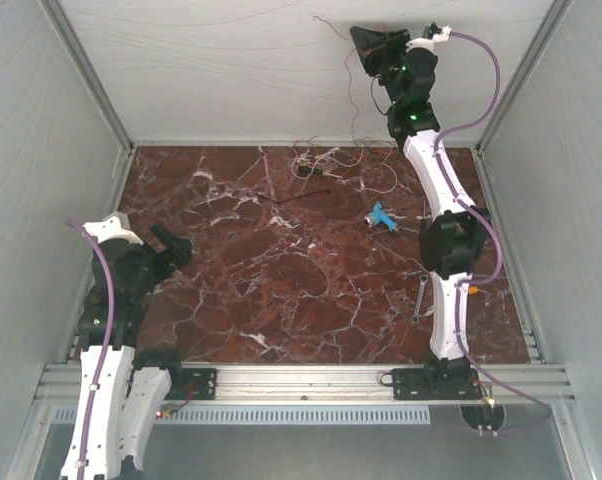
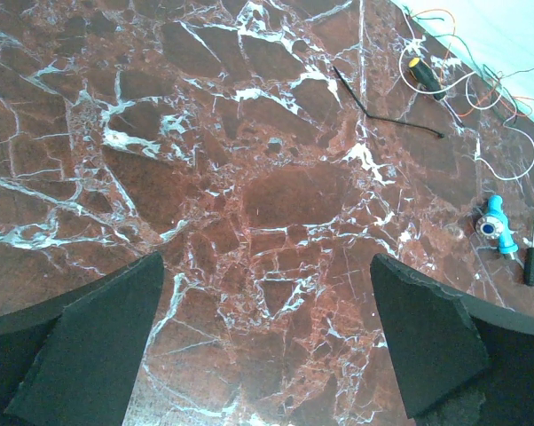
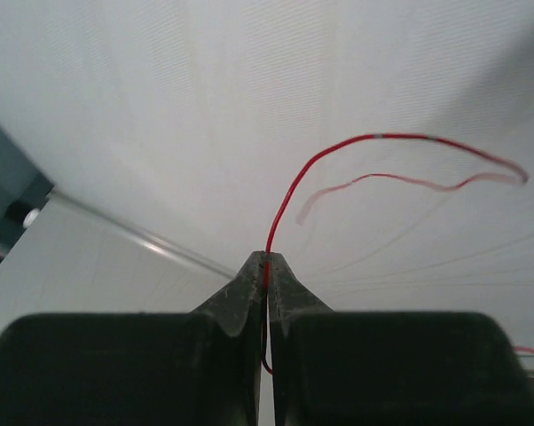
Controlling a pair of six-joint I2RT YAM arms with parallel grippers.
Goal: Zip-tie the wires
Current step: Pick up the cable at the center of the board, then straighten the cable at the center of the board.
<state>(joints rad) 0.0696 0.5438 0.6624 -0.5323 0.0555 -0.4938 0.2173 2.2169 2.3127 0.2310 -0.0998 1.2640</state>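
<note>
Left gripper (image 1: 169,246): lower left of the top view, above the marble table (image 1: 281,300), jaws wide apart. Black strip (image 1: 299,198): flat on the table, upper centre. Wires (image 1: 331,160): loose tangle at the upper edge of the table, just above the strip; thin strands rise from it toward the upper right. Blue tool (image 1: 383,217): right of centre. Right gripper (image 1: 373,48): upper right, raised before the white back wall, jaws clamped together on one red wire (image 3: 338,151), which curls out past the fingertips
</note>
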